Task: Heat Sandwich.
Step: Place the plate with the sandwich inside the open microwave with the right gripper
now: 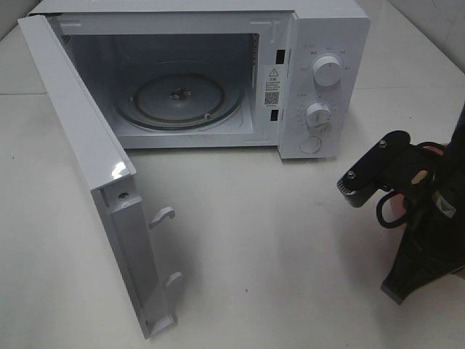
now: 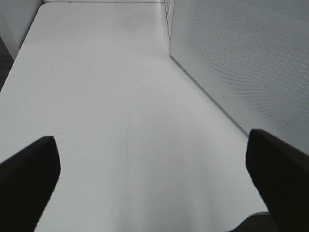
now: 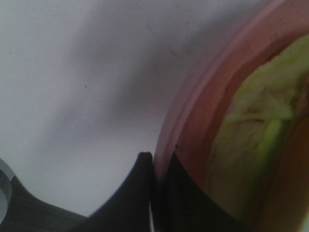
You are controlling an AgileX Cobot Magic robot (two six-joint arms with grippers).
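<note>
Right now I read this as the carry step. The microwave [image 1: 327,43] stands at twelve o'clock with its door [image 1: 87,167] swung out toward eight o'clock, and the load has yet to go in. Inside it I see only the glass turntable [image 1: 178,98], which looks bare.

The right gripper [image 3: 153,162] is clenched on the rim of the pink plate [image 3: 193,96], its jaws pressed together around the lip. That wrist picture is close and blurred, so I call the grip likely rather than certain. The sandwich [image 3: 256,130] lies on the plate with its pale green layer showing, close to the rim near the fingers. On the high camera the right arm [image 1: 421,196] sits at about four o'clock, well apart from the microwave, and it hides the plate and sandwich from that view.

The left gripper [image 2: 153,164] is released and holds nothing. Its jaws are spread wide over the table [image 2: 120,96], just beside the door.

As I judge it, the next move is to carry the plate level from four o'clock toward twelve. It has to pass through the open front before I set it on the turntable. A rim pinch gives little hold, so any tilt could slide the sandwich off. The left arm looks well placed to shut the door afterwards.
</note>
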